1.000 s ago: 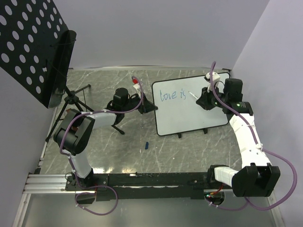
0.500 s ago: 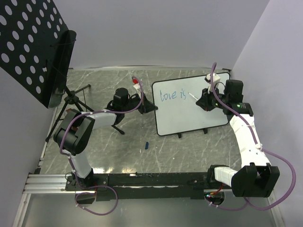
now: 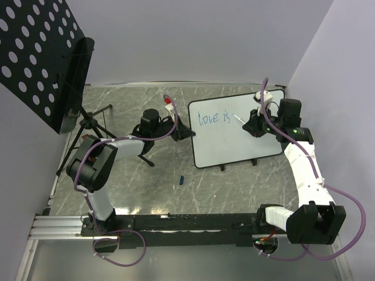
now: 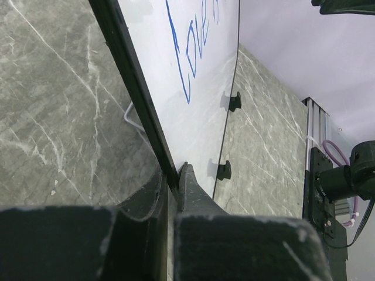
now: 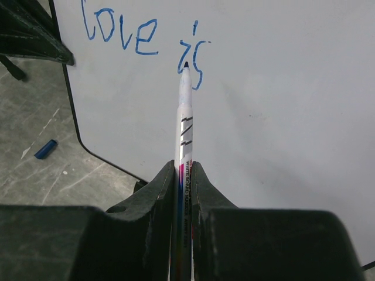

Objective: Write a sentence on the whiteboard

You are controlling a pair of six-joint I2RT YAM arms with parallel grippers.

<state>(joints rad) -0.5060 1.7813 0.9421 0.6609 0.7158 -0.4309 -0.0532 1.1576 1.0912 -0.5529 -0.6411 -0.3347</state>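
A whiteboard [image 3: 234, 143] rests on its small black feet [image 3: 222, 168] at the back right of a grey marbled table [image 3: 135, 170], with a robot arm working on either side of it. The sentence [image 3: 214, 118] runs in thin blue strokes along the board's upper left and reads only "love is" at this point.

The left gripper [image 3: 186, 133] is at the board's left edge. The left wrist view shows it [image 4: 173, 187] pinched tight on the thin black rim, with the white face of the whiteboard [image 4: 199, 88] stretching away past two of the feet.

The right gripper [image 3: 248, 124] hangs over the middle of the board and is clamped on a white marker [image 3: 239, 119], whose tip points left toward the writing. In the right wrist view the marker [image 5: 184, 129] juts straight out from between the closed fingers of the gripper [image 5: 184, 172]. Its dark tip lines up with the "s" of the sentence [image 5: 146, 38], though whether it touches the whiteboard [image 5: 281, 117] cannot be told from here.

A small blue cap [image 3: 181, 180] lies on the table, near the board's lower left corner. A black perforated stand [image 3: 35, 52] fills the far left corner, well apart from the action.
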